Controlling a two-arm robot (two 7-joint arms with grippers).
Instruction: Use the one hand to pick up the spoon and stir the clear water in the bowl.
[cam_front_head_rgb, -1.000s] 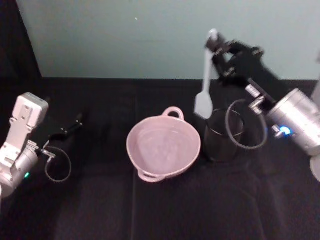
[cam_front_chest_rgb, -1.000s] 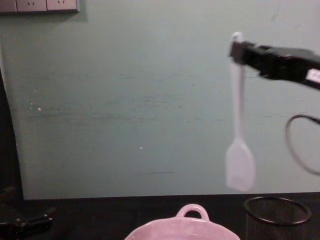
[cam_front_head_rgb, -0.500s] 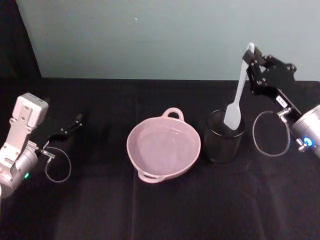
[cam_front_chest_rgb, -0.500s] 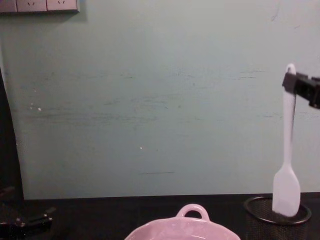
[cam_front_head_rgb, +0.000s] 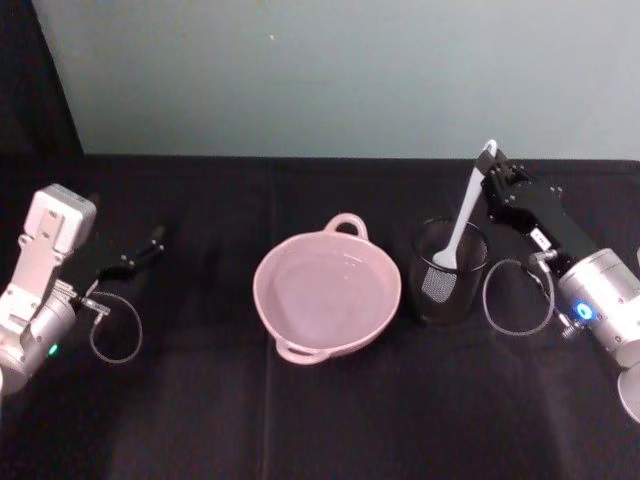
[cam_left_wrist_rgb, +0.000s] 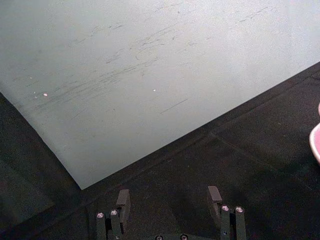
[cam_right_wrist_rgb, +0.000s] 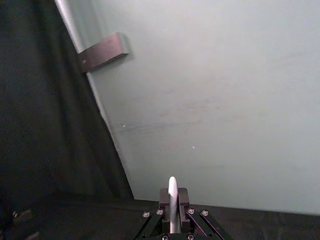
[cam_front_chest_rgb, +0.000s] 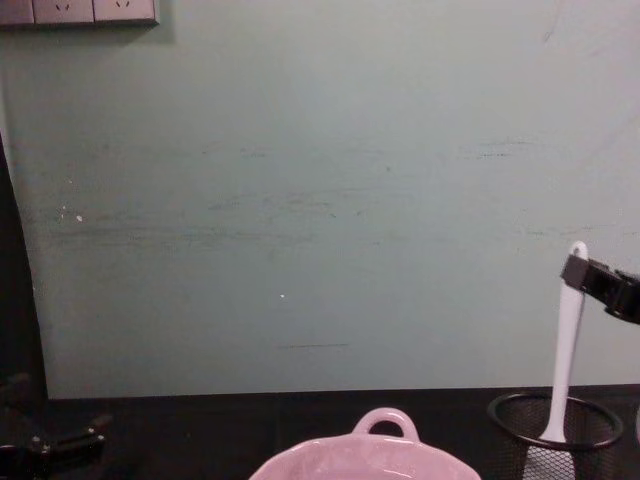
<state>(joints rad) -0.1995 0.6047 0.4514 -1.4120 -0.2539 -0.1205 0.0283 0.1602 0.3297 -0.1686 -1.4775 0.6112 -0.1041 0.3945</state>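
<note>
Holding the white plastic spoon (cam_front_head_rgb: 466, 213) by its handle end, my right tool (cam_front_head_rgb: 492, 176) is clamped on it, and the spoon end sits down inside the black wire-mesh cup (cam_front_head_rgb: 447, 270), just beside the pink ceramic bowl (cam_front_head_rgb: 327, 290). If I let go here, the spoon can lean and tip the light cup. My left tool (cam_left_wrist_rgb: 169, 199) rests apart, empty, at the left of the bench (cam_front_head_rgb: 300, 420).

A black-covered bench (cam_front_head_rgb: 330, 420) carries the pale pink bowl (cam_front_head_rgb: 328, 290) at its middle, with a black wire-mesh cup (cam_front_head_rgb: 447, 272) standing just beside the bowl's right side.
</note>
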